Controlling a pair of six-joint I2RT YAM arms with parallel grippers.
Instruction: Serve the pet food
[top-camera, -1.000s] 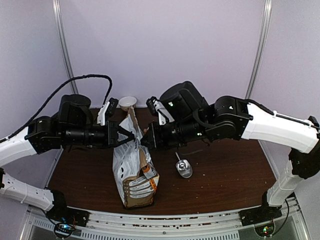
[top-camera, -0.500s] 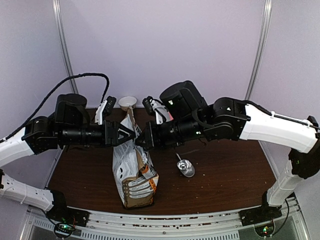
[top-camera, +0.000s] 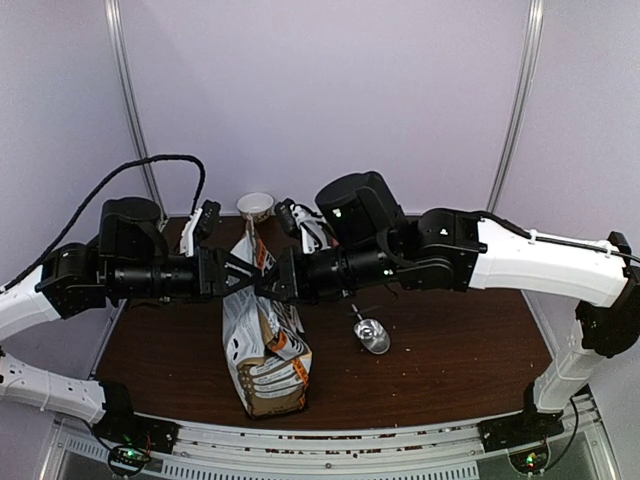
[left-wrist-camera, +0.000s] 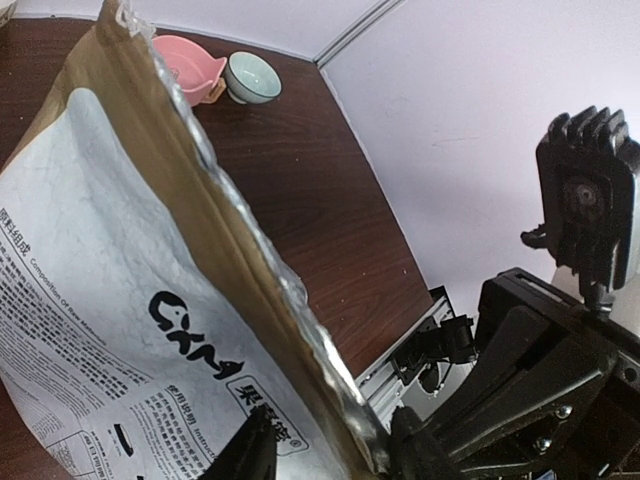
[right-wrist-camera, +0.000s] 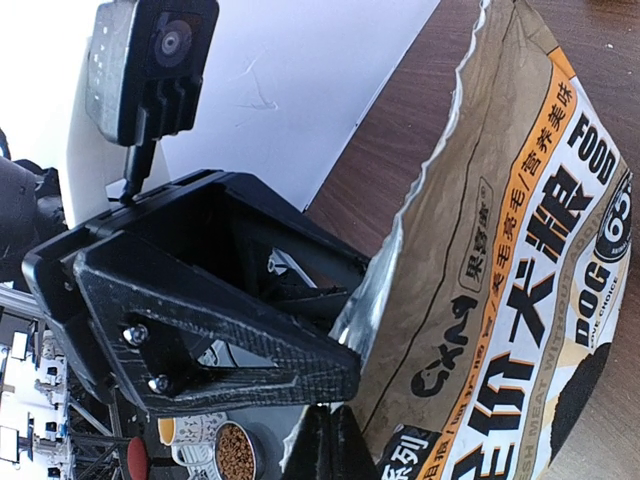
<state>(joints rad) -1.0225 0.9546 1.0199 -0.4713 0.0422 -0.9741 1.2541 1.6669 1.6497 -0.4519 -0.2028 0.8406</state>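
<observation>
Status: my right hand (right-wrist-camera: 325, 440) is pinching the bag's (top-camera: 265, 350) torn rim, my left hand (left-wrist-camera: 330, 455) is hanging spread around that same rim, and the pet food (right-wrist-camera: 235, 455) is sitting in the bag.

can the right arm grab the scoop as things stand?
Probably not yet. The right gripper is shut on the top edge of the bag. The scoop lies uncovered on the table on that arm's side, nothing around it. It would likely have to let go first.
</observation>
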